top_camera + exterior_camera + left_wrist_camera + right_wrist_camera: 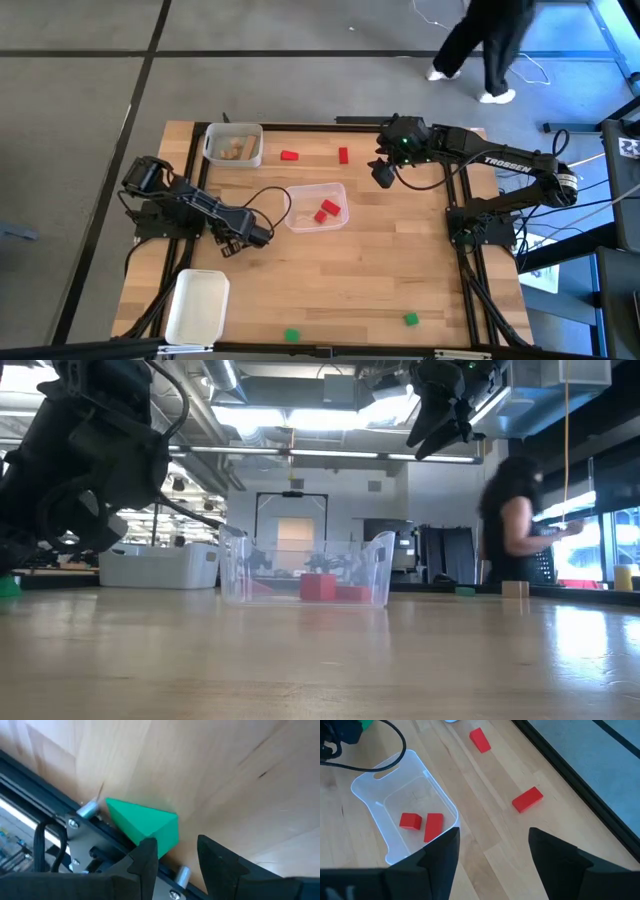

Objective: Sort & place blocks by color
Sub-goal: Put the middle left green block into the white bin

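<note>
My left gripper (175, 851) is open, low over the table by its left edge. A green wedge block (145, 824) lies on the wood against the metal frame, right in front of one finger (149, 856). My right gripper (492, 842) is open and hovers high (440, 418) near the far edge, touching nothing. Below it lie two loose red blocks (527, 799) (480, 740). The clear tray (300, 193) holds two red blocks (326, 210). Tan blocks sit in the far-left tray (233, 147). Two green blocks (291, 335) (410, 319) rest near the near edge. My left gripper has one fingertip (149, 856) right at the near corner (167, 845) of the green wedge. I cannot tell whether it touches. The block lies flat on the table, off to one side of the gap between the fingers.
A white tray (197, 305) stands at the near-left corner. A cable (270, 195) loops from the left arm toward the clear tray. The arm's metal frame (75, 827) runs close beside the green wedge. A person (515, 520) stands beyond the far edge.
</note>
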{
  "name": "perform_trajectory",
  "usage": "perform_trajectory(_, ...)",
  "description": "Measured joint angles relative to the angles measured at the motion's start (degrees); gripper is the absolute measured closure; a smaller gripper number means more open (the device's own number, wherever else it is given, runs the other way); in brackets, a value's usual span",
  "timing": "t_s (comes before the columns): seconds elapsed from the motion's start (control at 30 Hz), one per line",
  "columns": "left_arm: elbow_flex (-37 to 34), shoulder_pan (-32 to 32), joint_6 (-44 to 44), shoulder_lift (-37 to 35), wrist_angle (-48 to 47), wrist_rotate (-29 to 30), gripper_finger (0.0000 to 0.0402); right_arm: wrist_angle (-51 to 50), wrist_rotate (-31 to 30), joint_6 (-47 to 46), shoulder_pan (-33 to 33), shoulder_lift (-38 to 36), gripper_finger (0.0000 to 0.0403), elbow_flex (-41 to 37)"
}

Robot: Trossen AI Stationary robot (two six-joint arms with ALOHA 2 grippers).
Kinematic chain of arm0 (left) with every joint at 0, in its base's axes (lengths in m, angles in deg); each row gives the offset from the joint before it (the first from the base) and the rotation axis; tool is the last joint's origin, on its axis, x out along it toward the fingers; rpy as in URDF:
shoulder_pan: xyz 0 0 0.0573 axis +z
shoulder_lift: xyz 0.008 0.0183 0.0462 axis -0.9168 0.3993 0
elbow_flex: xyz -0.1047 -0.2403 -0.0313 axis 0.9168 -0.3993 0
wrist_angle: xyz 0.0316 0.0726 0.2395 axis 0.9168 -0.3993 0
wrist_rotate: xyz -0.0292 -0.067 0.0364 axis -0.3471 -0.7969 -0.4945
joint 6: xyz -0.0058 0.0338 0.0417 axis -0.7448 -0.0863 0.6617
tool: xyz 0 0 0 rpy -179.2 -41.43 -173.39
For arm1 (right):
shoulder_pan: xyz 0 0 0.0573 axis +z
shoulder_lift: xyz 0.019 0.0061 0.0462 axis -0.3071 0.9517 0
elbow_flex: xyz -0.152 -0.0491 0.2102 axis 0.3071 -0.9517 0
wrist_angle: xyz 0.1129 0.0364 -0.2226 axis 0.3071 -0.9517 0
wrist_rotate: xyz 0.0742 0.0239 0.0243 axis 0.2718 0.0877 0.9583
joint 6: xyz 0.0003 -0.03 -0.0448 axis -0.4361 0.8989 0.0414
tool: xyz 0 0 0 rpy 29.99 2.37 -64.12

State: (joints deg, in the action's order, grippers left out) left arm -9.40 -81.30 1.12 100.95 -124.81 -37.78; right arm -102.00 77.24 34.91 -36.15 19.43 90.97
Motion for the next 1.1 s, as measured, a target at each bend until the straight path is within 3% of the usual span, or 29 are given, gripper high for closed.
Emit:
perform_trajectory(0.4,7.02,0.04,5.39,-0.22,2.04,6.65,0.0273,0.01,-0.02,0.0,-0.01,0.0,0.0166,0.0)
perform_trajectory(0.8,8.55,0.04,3.22,-3.33,0.72,7.43,0.0273,0.02,-0.02,0.08,-0.02,0.0,0.0166,0.0)
perform_trajectory(0.97,10.8,0.04,-2.24,-7.52,-2.45,7.59,0.0273,-0.05,-0.02,0.2,-0.02,0.0,0.0166,0.0)
perform_trajectory(1.1,11.92,0.48,-13.18,-9.09,-4.67,2.46,0.0273,-0.08,-0.02,0.21,0.0,0.0,0.0166,0.0)
